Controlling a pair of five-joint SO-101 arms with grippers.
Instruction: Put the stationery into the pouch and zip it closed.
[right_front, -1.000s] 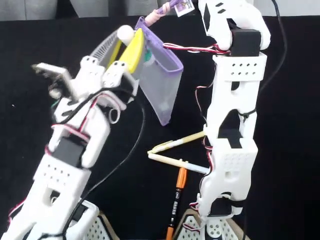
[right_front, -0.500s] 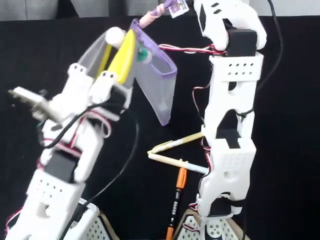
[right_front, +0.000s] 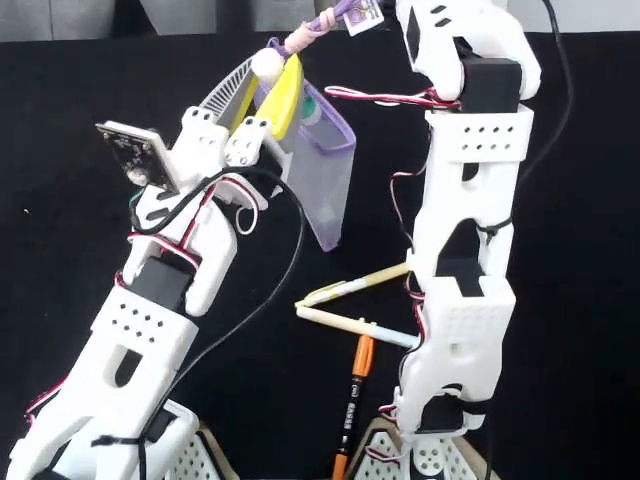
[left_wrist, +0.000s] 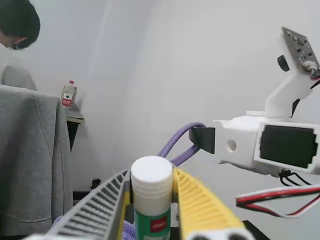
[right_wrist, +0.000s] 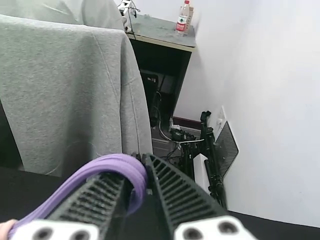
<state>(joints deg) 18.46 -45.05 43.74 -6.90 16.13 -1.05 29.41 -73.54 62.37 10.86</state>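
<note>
The right gripper (right_wrist: 142, 172) is clenched on the purple strap (right_wrist: 107, 170) and holds the pouch (right_front: 325, 170) hanging above the counter (right_front: 560, 300) with its mouth open, while the left gripper (right_front: 270, 75) grasps the glue stick (left_wrist: 151, 186) between its jaws, right at that mouth and not yet let go. I judge the task to be at an early stage. Two yellow pens (right_front: 352, 284) and an orange marker (right_front: 356, 395) lie on the counter below the pouch, so they must go inside before the zip can be closed.
</note>
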